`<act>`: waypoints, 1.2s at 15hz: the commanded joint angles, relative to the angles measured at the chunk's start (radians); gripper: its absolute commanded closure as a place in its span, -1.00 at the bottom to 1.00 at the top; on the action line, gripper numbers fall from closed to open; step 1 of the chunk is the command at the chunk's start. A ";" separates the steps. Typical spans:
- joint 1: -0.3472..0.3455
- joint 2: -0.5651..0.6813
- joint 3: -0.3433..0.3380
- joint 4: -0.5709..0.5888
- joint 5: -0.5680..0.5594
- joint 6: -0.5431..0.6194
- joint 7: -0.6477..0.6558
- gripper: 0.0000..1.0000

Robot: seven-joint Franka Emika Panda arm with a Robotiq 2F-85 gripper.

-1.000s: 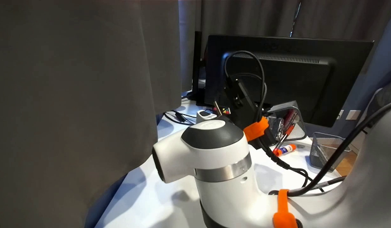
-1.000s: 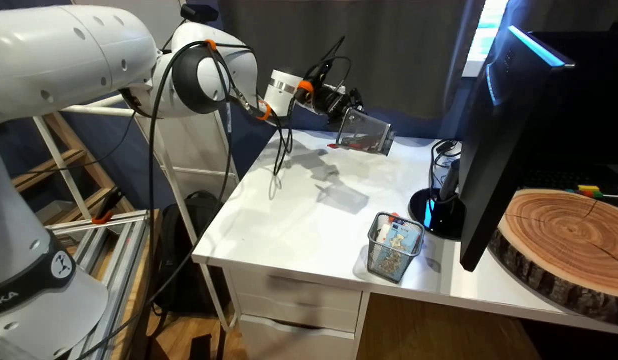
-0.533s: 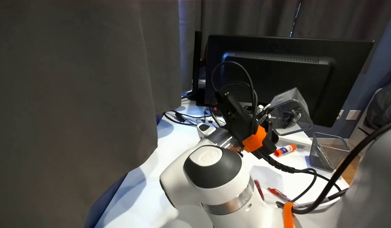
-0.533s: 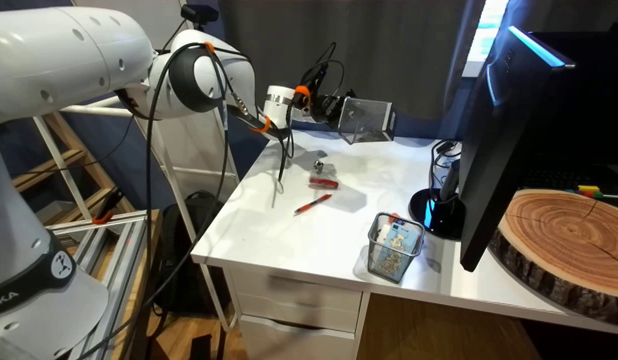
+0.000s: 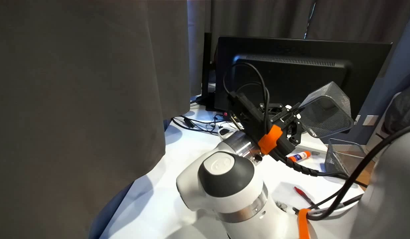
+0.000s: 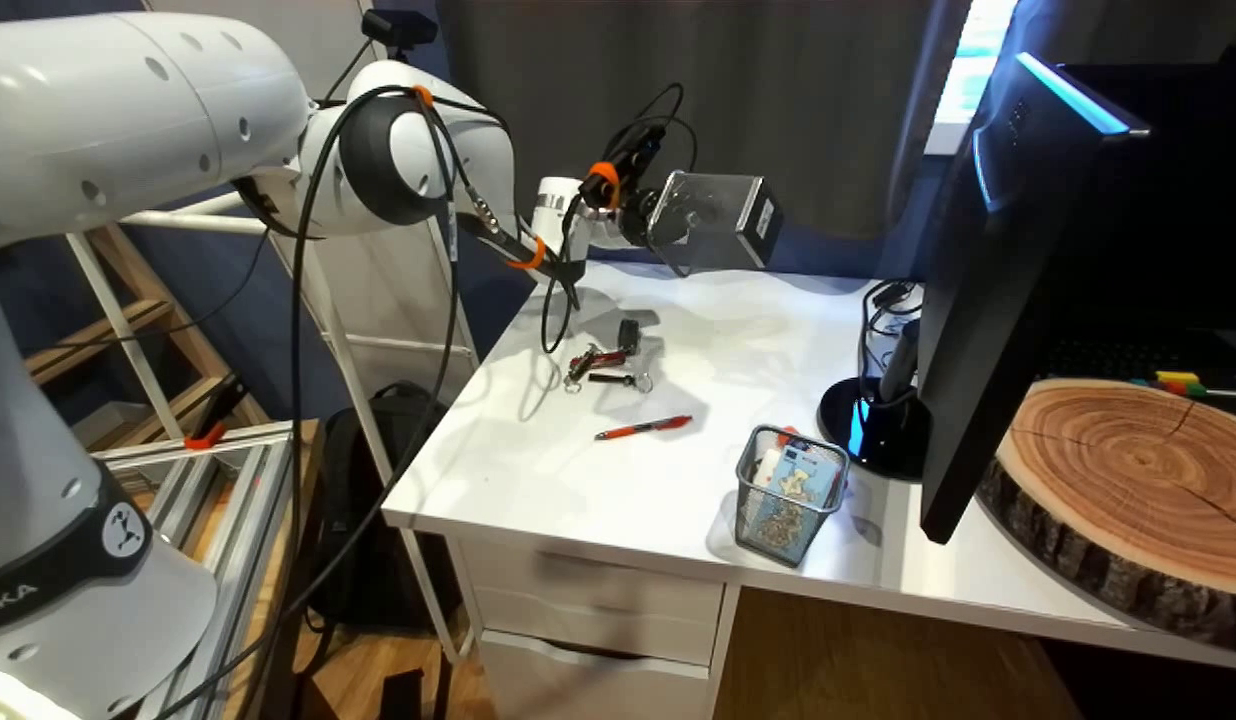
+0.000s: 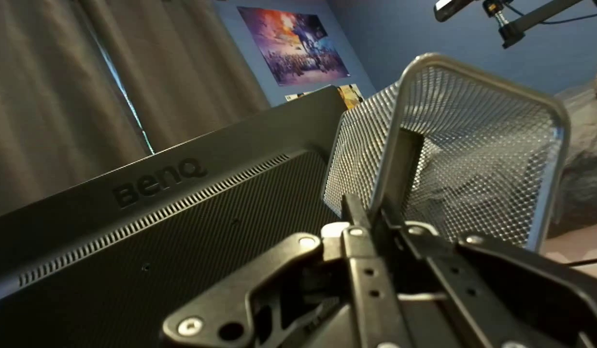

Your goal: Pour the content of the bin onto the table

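While the Panda arm (image 6: 428,155) reaches over the white table (image 6: 518,470), its Robotiq gripper (image 7: 371,211) pinches the wire-mesh bin (image 7: 477,145), tipped sideways in mid-air. On the tabletop lie a red pen (image 6: 643,428) and black oblong item (image 6: 629,336).

The bin (image 7: 462,135) is shiny metal mesh, the table (image 6: 538,470) smooth and glossy, the pen (image 6: 644,428) probably plastic.
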 commanded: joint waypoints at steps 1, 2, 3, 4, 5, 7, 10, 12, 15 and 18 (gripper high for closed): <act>-0.037 -0.045 0.083 0.070 0.049 0.016 0.060 0.95; -0.042 -0.051 0.096 0.088 0.062 0.029 0.080 0.95; -0.048 -0.059 0.115 0.102 0.072 0.046 0.104 0.95; -0.053 -0.066 0.130 0.115 0.086 0.064 0.125 0.95; -0.055 -0.074 0.145 0.130 0.100 0.081 0.141 0.95; -0.063 -0.077 0.171 0.159 0.143 0.127 0.184 0.95; -0.072 -0.076 0.192 0.199 0.218 0.204 0.245 0.95; -0.075 -0.128 0.200 0.132 0.273 0.279 0.331 0.95; -0.084 -0.146 0.201 0.138 0.349 0.373 0.418 0.95; -0.076 -0.167 0.181 0.143 0.398 0.418 0.486 0.95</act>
